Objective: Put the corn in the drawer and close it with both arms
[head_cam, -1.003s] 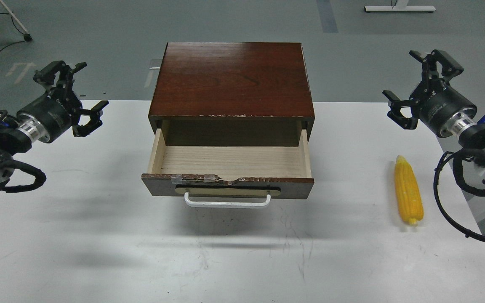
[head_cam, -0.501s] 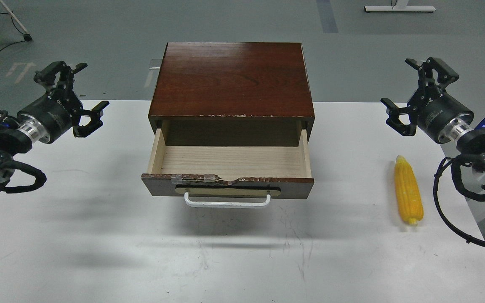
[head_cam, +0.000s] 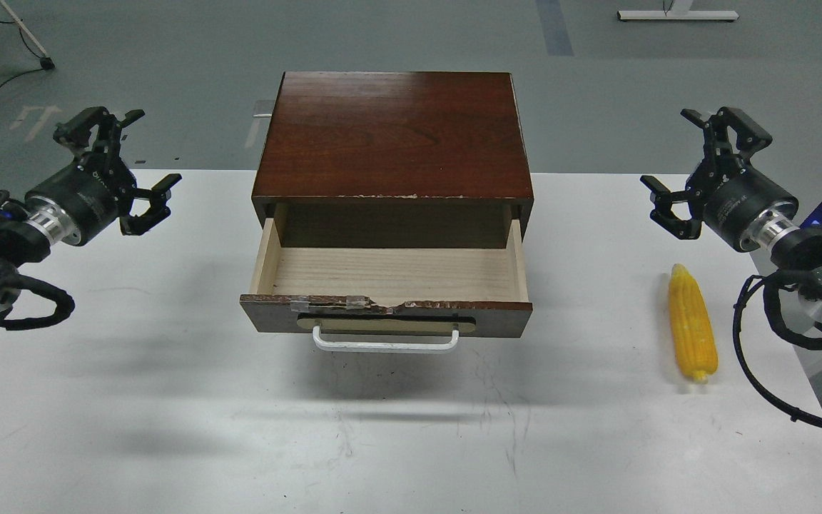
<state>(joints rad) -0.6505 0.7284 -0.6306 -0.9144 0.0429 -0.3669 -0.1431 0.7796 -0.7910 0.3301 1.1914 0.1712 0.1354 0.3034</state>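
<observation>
On the white table (head_cam: 168, 400) sits a dark wooden cabinet (head_cam: 393, 132), and its drawer (head_cam: 389, 275) is pulled out toward the camera, pale tray showing nothing inside, white bar handle (head_cam: 384, 345) out front. Off on either side are the black arms: left gripper (head_cam: 115, 168) hangs over the table's left side with claws spread wide, holding nothing. Right gripper (head_cam: 700, 168) is also wide apart, up in the air near the table's far right edge. The corn (head_cam: 693, 332) lies flat on the table just below and nearer than that right gripper, not touching it, well right of the drawer, pointed tip facing away.
</observation>
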